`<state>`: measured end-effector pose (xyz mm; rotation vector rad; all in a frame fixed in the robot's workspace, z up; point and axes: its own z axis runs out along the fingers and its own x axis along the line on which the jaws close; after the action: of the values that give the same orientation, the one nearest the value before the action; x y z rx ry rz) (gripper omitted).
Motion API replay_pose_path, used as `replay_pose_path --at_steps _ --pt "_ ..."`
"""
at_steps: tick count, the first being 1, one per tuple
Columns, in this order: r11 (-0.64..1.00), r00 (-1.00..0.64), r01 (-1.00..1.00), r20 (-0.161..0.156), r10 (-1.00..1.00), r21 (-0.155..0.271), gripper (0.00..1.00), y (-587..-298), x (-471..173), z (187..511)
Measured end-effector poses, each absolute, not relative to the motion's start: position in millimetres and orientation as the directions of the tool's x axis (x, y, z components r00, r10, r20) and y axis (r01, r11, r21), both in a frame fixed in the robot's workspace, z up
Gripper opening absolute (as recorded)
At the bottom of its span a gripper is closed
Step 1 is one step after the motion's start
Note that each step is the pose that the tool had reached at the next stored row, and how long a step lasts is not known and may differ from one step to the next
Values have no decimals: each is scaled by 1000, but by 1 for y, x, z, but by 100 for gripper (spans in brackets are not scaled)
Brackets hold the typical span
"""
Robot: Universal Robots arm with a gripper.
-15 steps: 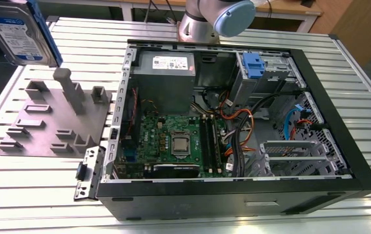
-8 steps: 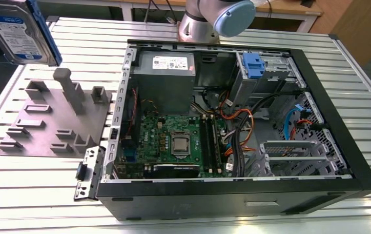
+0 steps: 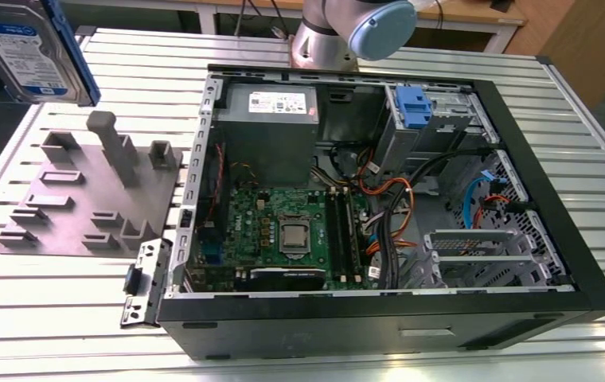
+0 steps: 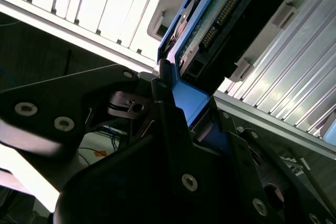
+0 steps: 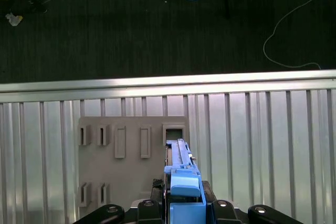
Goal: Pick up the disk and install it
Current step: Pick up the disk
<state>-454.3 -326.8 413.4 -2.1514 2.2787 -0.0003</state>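
Silver-bodied with a white-and-blue label, the disk (image 3: pixel 25 49) hangs in the air at the exterior view's far left, standing on edge inside its blue carrier. In the second wrist view the gripper (image 4: pixel 185 109) is pinching the carrier's blue end, its jaws pressed onto it from either side, with the drive reaching away from them. Below the disk lies a grey fixture plate (image 3: pixel 80 199) with upright posts and slots, resting on the slatted metal worktop (image 3: pixel 26 318); the disk looks clear of it. The open computer case (image 3: pixel 388 326) sits just beside the plate, towards the exterior view's right and well apart from the disk. Inside it, a blue-tabbed carrier (image 3: pixel 414 107) stands near the grey power supply (image 3: pixel 271 107). I judge the pick-up done and the install not yet begun. Seating the disk would call for squaring it to a free bay and keeping off the loose cables (image 3: pixel 388 191); which bay is free I cannot tell
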Motion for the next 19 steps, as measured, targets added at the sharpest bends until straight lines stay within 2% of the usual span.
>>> replay_pose_path --at_steps 19 --pt "57 -57 -998 -5 -998 -5 36 -327 -454 421"
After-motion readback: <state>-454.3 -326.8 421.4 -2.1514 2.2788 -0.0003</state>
